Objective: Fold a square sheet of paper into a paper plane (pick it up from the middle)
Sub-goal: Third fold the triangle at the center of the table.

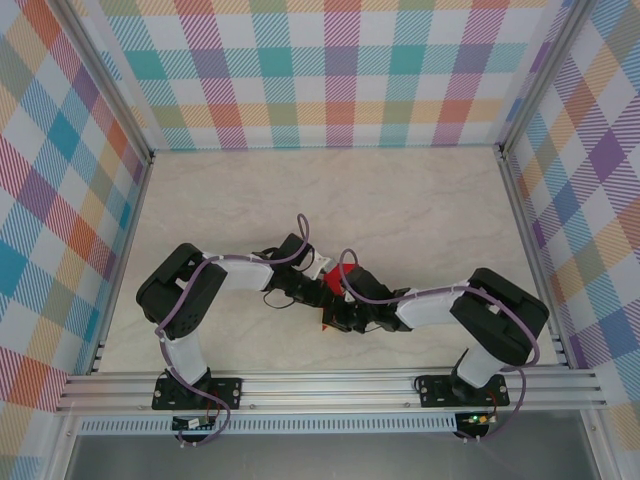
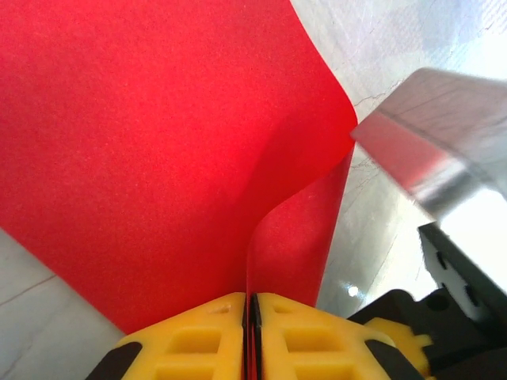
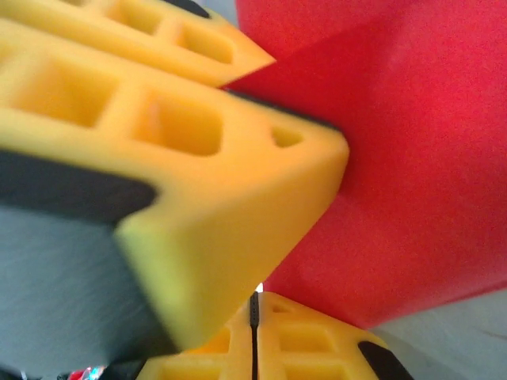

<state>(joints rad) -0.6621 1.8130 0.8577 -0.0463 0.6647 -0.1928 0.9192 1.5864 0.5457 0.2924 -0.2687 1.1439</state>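
Nearest us, the aluminium rail [image 1: 330,385] at the desk's front edge carries both arm bases, and the arms reach inward to meet just past it. The left tool [image 2: 252,307] has its yellow fingers [image 2: 198,340] clamped tight on the square sheet of paper [image 2: 158,142], with a raised bend of red running straight down into the seam between them. The right tool [image 3: 254,317] also has its fingers pressed together. The red comes down to its tips, but we cannot tell whether an edge is caught there. The sheet sits between the two tools, bowed and curling. It seems to rest on the desk [image 2: 388,47], and it is not yet a dart.

We judge this to be an early fold. To do it well, we would use the left clamp as a firm anchor and move the right tool slowly, so the paper bends along one line and does not buckle. We would match the edges before pressing any crease, and press against the desk, not in the air. The tools are very close together, so a bump could tear the sheet. Beyond them lie open marble desk and the plaid walls [image 1: 340,60].
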